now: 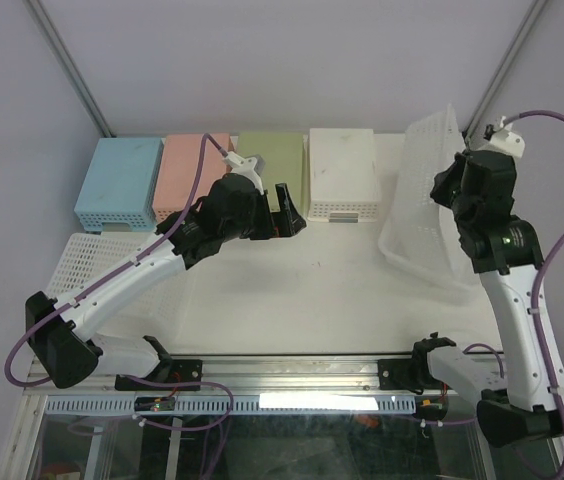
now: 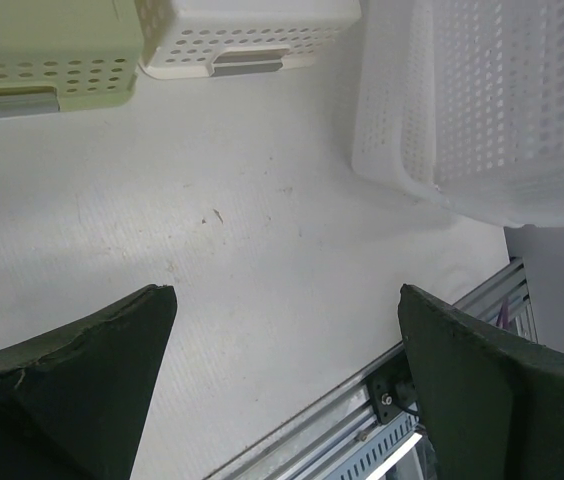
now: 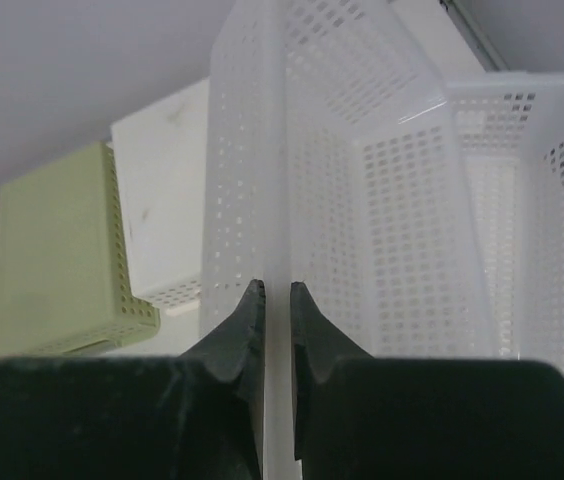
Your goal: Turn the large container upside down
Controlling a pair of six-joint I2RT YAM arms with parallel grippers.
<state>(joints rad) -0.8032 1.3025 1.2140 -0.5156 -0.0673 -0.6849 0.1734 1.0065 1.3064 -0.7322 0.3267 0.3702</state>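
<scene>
Large container (image 1: pixel 424 205), a white perforated plastic basket, is found at the right side of the table (image 1: pixel 312 290). It is tipped up steeply on one long edge, with its lower edge apparently rested on the surface and its upper rim raised toward the back. One thin side wall is pinched by the right gripper (image 3: pixel 272 293), whose jaws are drawn almost together with only the wall's thickness between them. In the top view that gripper (image 1: pixel 454 185) is seen high on the raised side. The left gripper (image 2: pixel 284 295) is spread wide with nothing in it, held over bare table near the middle and well apart from the basket. The basket is judged to be light, being all lattice and thin wall, and somewhat flexible. A wall gripped at a single point may therefore be expected to bow or twist as it is turned. The smooth plastic is likely to be slippery, so a slide within the pinch should be guarded against. The stiffer rim, near the middle of a long side, is judged the best place for a hold, and the rotation could be pivoted over the resting edge. A row of small containers (image 1: pixel 262 175) along the back, the white one just beside the basket, should be kept clear of.
</scene>
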